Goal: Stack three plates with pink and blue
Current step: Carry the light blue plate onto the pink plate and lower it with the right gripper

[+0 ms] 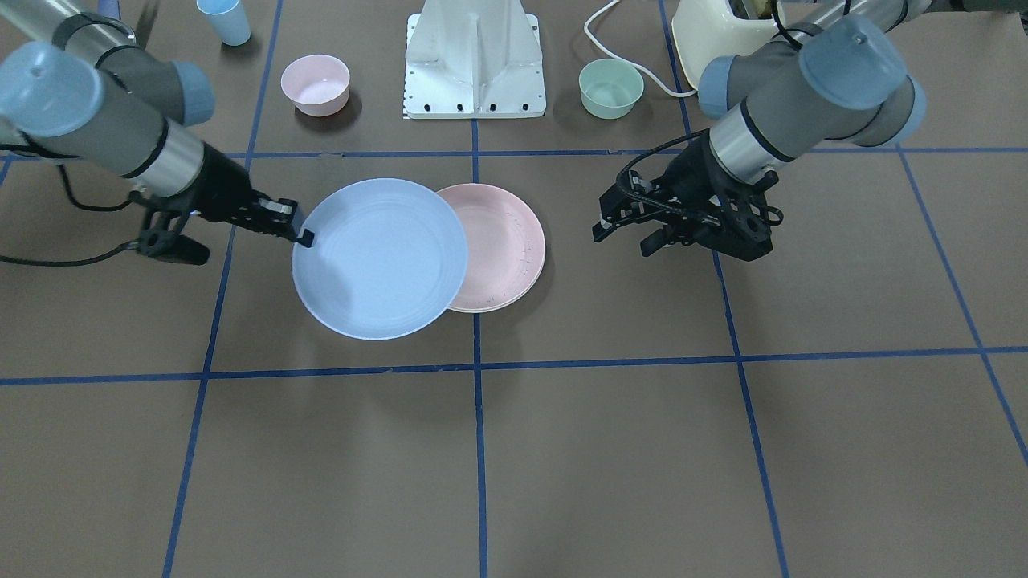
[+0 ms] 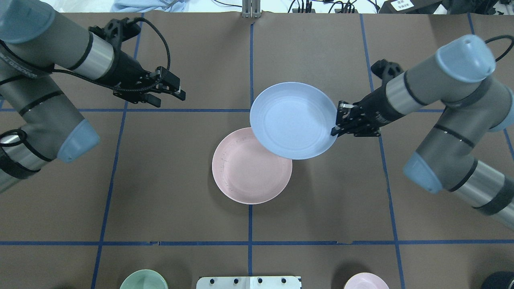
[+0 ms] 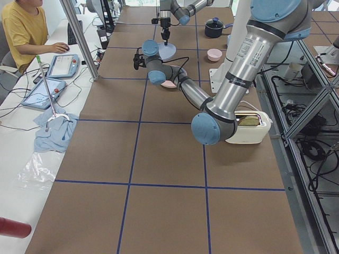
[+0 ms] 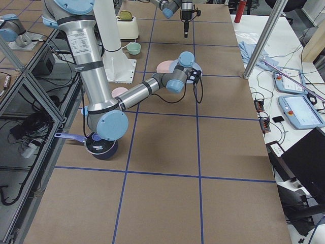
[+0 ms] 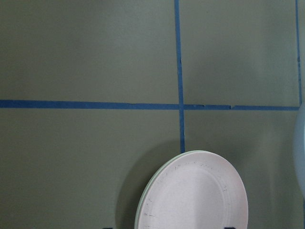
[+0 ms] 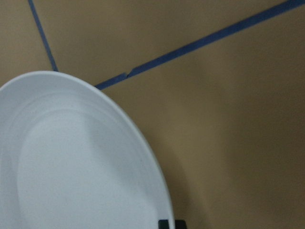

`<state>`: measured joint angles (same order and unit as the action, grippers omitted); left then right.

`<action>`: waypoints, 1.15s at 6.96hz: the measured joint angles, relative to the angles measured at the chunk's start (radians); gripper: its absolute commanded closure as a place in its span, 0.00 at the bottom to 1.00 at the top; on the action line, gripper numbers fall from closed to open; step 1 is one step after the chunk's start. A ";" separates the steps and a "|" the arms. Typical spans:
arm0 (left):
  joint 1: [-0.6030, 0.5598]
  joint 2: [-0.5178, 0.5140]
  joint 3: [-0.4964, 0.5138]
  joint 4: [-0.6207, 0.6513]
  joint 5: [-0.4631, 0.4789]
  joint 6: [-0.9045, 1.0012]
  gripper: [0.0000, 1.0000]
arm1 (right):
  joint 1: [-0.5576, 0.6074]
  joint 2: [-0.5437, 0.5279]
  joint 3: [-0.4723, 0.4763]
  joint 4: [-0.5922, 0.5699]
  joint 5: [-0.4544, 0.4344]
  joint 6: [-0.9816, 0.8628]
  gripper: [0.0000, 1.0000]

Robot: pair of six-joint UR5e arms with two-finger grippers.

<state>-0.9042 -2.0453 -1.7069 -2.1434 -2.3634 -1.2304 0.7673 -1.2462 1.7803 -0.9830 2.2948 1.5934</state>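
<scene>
A pink bowl (image 1: pixel 315 83), a green bowl (image 1: pixel 611 87), a blue cup (image 1: pixel 224 20) and a cream toaster (image 1: pixel 707 40) stand on the brown, blue-taped worktop (image 1: pixel 562 449).

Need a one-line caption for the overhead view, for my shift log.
Mid-stack: right gripper holds blue plate by its rim, overlapping pink plate; left gripper hovers open, empty.

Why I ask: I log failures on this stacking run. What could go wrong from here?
1. The right pincer pinches the blue plate only at its rim, held above the table; it might tilt or slip out.
2. The blue plate overlaps just one edge of the pink plate; released now, it would likely land askew, partly on the table.
</scene>
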 measured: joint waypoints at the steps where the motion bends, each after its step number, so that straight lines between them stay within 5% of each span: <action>1: -0.040 0.010 0.009 0.001 -0.040 0.035 0.18 | -0.093 0.015 0.022 -0.003 -0.092 0.047 1.00; 4: -0.076 0.021 0.019 0.005 -0.069 0.074 0.18 | -0.287 0.033 0.028 -0.012 -0.325 0.090 1.00; 8: -0.077 0.022 0.024 0.005 -0.068 0.076 0.18 | -0.303 0.039 0.022 -0.013 -0.365 0.091 1.00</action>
<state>-0.9812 -2.0235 -1.6828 -2.1384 -2.4318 -1.1543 0.4645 -1.2073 1.8027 -0.9956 1.9298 1.6840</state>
